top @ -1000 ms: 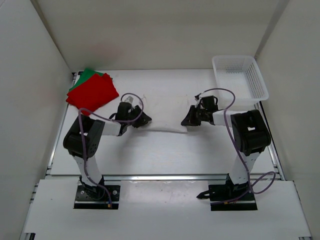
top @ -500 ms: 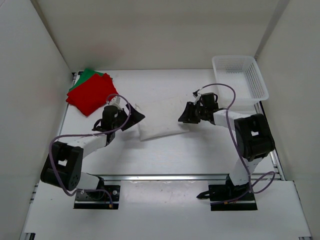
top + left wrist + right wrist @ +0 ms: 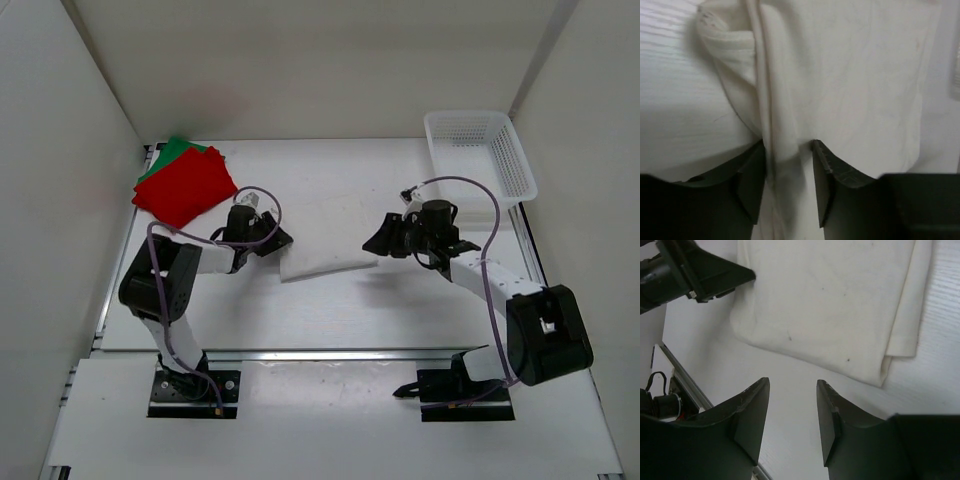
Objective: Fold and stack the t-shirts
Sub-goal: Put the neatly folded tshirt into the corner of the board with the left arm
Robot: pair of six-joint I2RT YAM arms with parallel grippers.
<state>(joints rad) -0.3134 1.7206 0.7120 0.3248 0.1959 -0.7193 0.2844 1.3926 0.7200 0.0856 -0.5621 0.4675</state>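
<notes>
Straddling a ridge of the white t-shirt (image 3: 850, 75), left gripper (image 3: 787, 147), fingers (image 3: 747, 185) apart; right gripper (image 3: 792, 382) likewise parted, empty.

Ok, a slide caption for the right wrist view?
Open right end effector above the table, folded white shirt lying just ahead, left end effector at its edge.

The white shirt (image 3: 325, 235), a second ago a narrow band stretched between both grippers, now lies as a broader folded rectangle on the surface (image 3: 330, 300). The right gripper (image 3: 792, 385) has let go and drawn back off its right edge, jaws apart.
</notes>
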